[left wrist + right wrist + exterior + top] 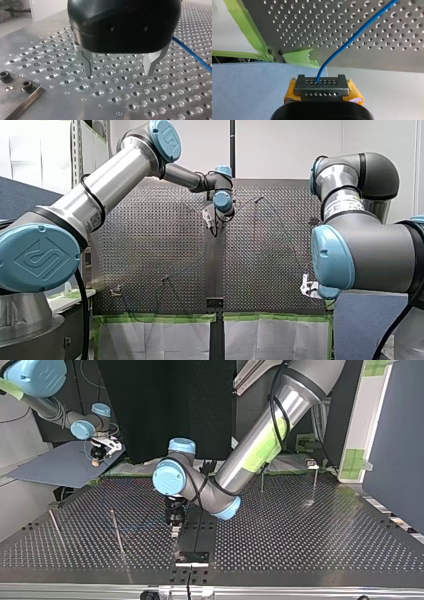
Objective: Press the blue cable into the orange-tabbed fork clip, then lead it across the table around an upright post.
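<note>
Left gripper [118,72] wide open and empty; right gripper [322,85] clamped on the blue cable [352,40].
Front view: left arm reaches to the far middle of the perforated table [150,250]; right gripper sits low at the near right edge. Top view: left gripper points down at the table's middle, with thin upright metal posts [118,532] to either side; right gripper is off the table's left corner. Left wrist view: tapered bare-metal fingers [87,63] spread wide, tips close to the dimpled plate, contact unclear; cable lies apart, beside one finger. Right wrist view: yellow pads and a drilled metal block pinch the cable, which runs up and right across the perforated plate.
</note>
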